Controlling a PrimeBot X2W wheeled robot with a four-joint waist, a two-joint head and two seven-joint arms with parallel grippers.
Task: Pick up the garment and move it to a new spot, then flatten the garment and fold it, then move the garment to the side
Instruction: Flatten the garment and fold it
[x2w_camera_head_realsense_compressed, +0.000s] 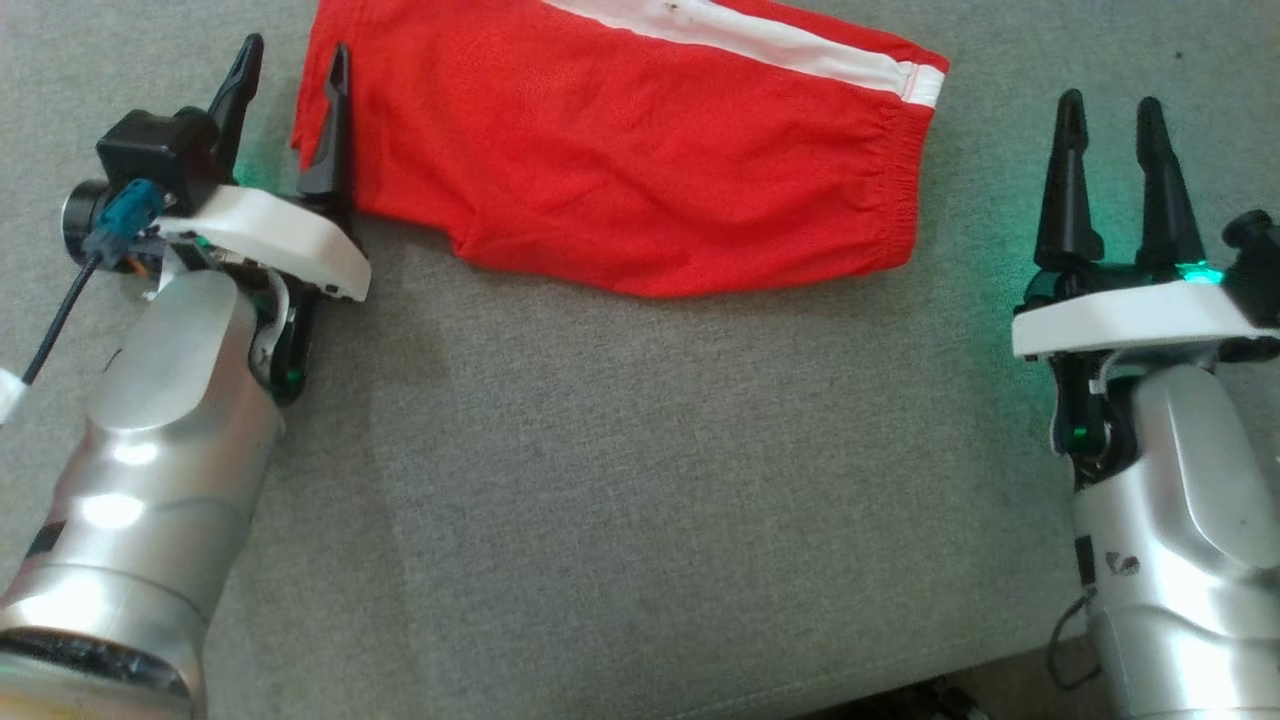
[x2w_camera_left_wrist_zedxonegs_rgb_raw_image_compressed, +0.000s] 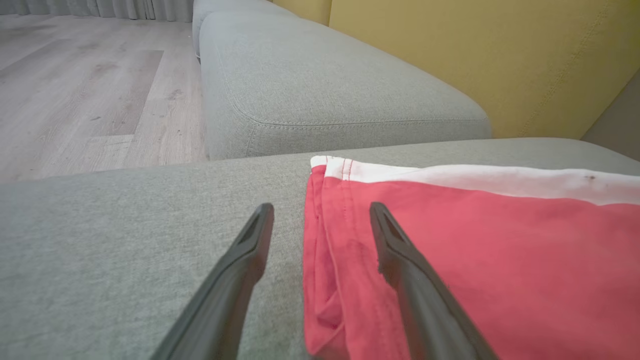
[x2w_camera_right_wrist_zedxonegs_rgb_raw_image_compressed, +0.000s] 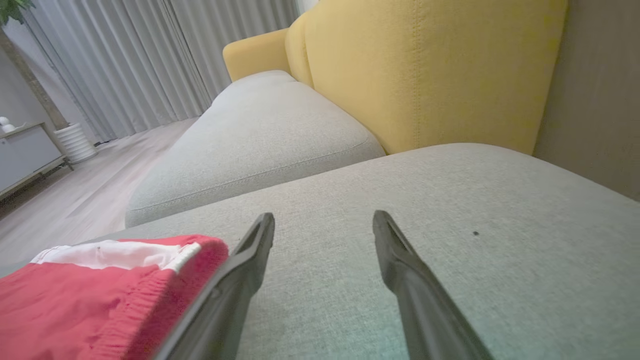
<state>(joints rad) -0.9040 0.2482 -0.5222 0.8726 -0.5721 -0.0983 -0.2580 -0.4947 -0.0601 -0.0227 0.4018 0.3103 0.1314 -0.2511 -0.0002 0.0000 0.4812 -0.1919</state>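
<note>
Red garment (x2w_camera_head_realsense_compressed: 640, 150) lies across the grey sofa cushion (x2w_camera_head_realsense_compressed: 640, 450), long axis running left to right, in my head view. Left wrist view: my left hand (x2w_camera_left_wrist_zedxonegs_rgb_raw_image_compressed: 321, 206), spread wide, straddles its hem edge and is the nearer. Right wrist view: my right hand (x2w_camera_right_wrist_zedxonegs_rgb_raw_image_compressed: 323, 215), equally wide, stands just beside the waistband.

Head overhead, wrists low, garment (x2w_camera_head_realsense_compressed: 640, 150) shared

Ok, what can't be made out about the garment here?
Head view: the red garment has its far edge cut off by the top border.
Left wrist view: a finger of the left gripper covers the cloth, so contact is unclear.
Right wrist view: a finger of the right gripper hides part of the elastic edge.
</note>
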